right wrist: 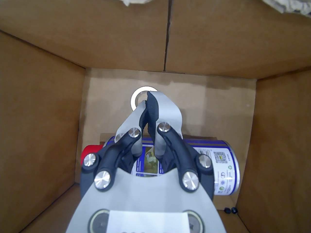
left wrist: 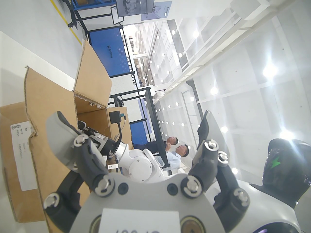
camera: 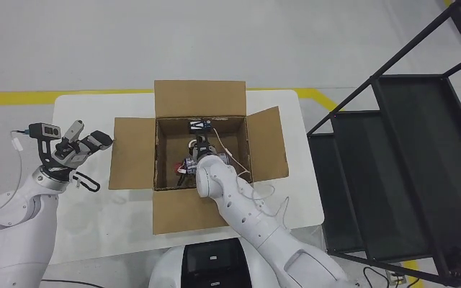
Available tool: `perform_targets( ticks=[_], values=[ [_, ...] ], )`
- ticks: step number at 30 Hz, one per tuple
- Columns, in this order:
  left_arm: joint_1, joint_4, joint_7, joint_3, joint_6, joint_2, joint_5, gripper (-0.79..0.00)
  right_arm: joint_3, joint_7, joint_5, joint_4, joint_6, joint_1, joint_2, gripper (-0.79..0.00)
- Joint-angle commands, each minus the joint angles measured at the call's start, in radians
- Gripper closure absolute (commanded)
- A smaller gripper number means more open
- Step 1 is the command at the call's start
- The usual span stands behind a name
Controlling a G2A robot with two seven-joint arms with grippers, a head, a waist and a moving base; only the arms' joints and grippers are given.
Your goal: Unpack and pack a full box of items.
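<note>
The left gripper (camera: 88, 133) hangs over the left end of the table (camera: 86, 216), right beside the edge of the box's left flap. Its fingers are spread wide and hold nothing. This position probably keeps the arm out of the working space while leaving it ready to receive or steady an item. The box stands at the centre of the table with all four flaps folded outward, which gives free access from above. The right arm enters the box from the near side. The right gripper (right wrist: 147, 103) is low inside, pointing at the far part of the floor. Its fingers are pressed together, and nothing is visible between them. The tips overlap a silvery ring (right wrist: 136, 95) on the floor, and contact with the ring cannot be confirmed. A spray can (right wrist: 218, 166) lies on its side on the box floor, below the gripper and toward the near wall. Its long axis runs left to right across the box, with the red cap (right wrist: 88, 151) toward the left wall and the base toward the right wall. Lying flat, the can presents its round side upward, so a grasp would probably need the fingers opened across its width. Two small black pieces (right wrist: 230, 210) lie on the floor just beside the can's base.
</note>
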State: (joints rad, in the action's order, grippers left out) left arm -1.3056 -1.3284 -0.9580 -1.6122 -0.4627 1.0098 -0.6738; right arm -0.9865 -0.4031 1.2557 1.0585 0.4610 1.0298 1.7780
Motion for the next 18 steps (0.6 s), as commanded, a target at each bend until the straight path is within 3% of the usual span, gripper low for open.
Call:
perform_targets(
  ticks=[1,4,9,18],
  values=[
    [0.0,0.0,0.0,0.0,0.0,0.0,-0.002,-0.785,0.001,0.018,-0.018,-0.036,-0.003,-0.016,0.005,-0.209],
    [0.0,0.0,0.0,0.0,0.0,0.0,-0.002,-0.785,0.003,0.043,-0.04,-0.083,-0.003,-0.038,0.012,-0.259],
    [0.0,0.0,0.0,0.0,0.0,0.0,-0.002,-0.785,0.01,0.066,-0.062,-0.144,-0.004,-0.07,0.024,-0.16],
    [0.0,0.0,0.0,0.0,0.0,0.0,-0.002,-0.785,0.021,0.083,-0.082,-0.247,0.001,-0.12,0.041,-0.163]
  ],
)
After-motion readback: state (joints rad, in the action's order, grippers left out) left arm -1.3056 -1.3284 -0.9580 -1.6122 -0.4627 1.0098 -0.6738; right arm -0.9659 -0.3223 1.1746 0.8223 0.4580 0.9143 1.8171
